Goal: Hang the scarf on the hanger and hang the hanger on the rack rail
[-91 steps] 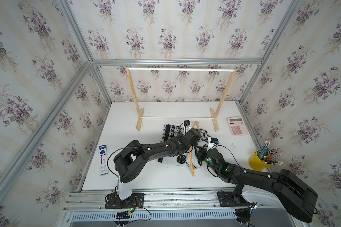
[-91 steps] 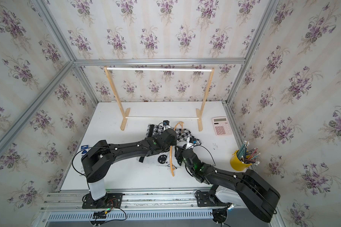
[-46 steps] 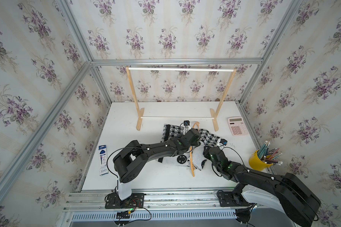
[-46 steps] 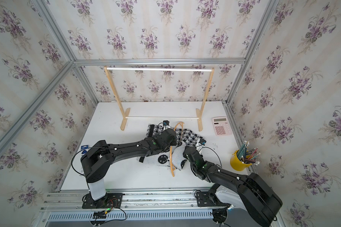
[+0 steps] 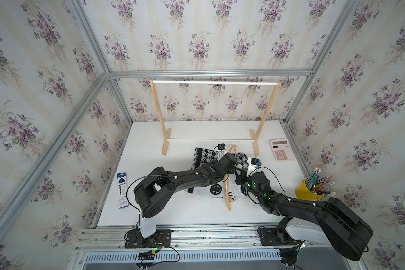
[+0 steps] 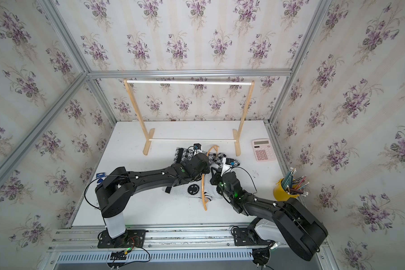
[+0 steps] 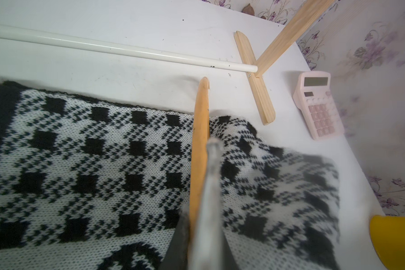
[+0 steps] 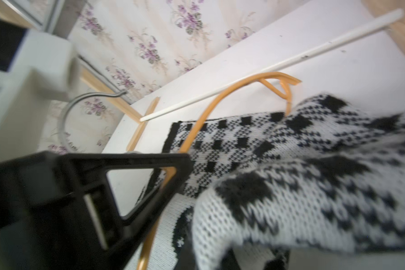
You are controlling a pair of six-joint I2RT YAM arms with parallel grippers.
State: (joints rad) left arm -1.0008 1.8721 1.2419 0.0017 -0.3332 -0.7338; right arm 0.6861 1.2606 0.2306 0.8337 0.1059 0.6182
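Observation:
The scarf (image 5: 205,156) lies flat on the white table, houndstooth at the back and grey smiley part (image 6: 192,189) in front. The hanger (image 5: 227,194) stands on edge across it, its far end (image 6: 214,147) raised. My left gripper (image 5: 229,163) is shut on the hanger near its neck. In the left wrist view the wooden arm (image 7: 200,131) and the metal hook run out from my left gripper (image 7: 202,247). My right gripper (image 5: 237,174) sits just right of the hanger, shut on a bunched fold of the scarf (image 8: 290,187); its jaws (image 8: 208,257) are mostly hidden by cloth.
A wooden rack with white rods (image 5: 215,82) stands behind the scarf. A pink calculator (image 5: 282,150) lies at the right rear, a yellow cup of pencils (image 5: 308,190) at the right edge, and a blue packet (image 5: 122,189) at the left edge.
My right gripper has closed on the scarf's fold and moved back and left, close to the hanger. The left arm and the hanger have stayed put.

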